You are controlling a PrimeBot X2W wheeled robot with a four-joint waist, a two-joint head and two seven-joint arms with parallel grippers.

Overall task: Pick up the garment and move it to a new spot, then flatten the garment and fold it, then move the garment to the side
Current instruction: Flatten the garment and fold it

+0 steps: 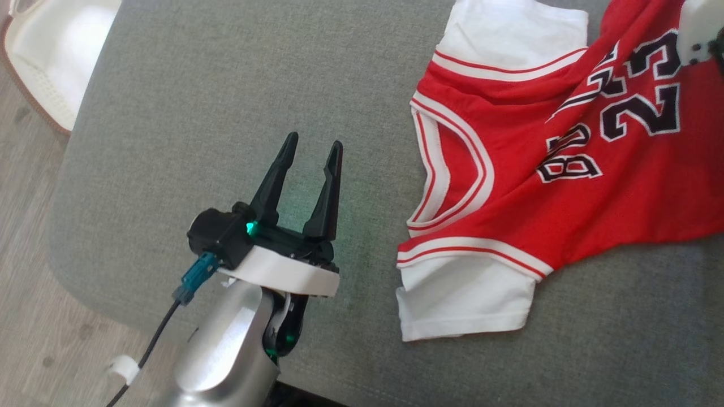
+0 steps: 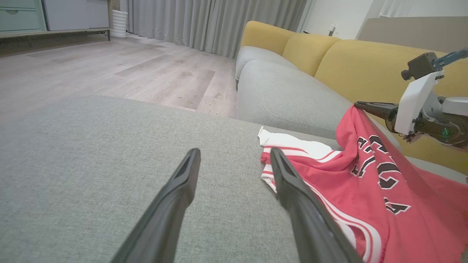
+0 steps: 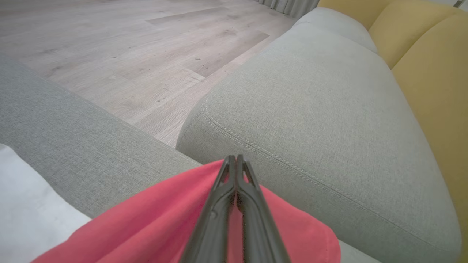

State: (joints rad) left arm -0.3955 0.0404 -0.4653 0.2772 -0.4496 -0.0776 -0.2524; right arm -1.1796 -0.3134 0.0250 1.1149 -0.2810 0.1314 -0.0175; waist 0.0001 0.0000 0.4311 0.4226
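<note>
The right gripper is pinching the red jersey alone, left gripper gaping empty, so its dragging weight could slip free.

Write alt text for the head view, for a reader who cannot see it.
A red and white number 23 jersey lies rumpled on a grey cushion, on the right side of the view. The robot's left gripper stands open over bare cushion to the jersey's left, not touching it. Wooden floor shows along the left edge.
</note>
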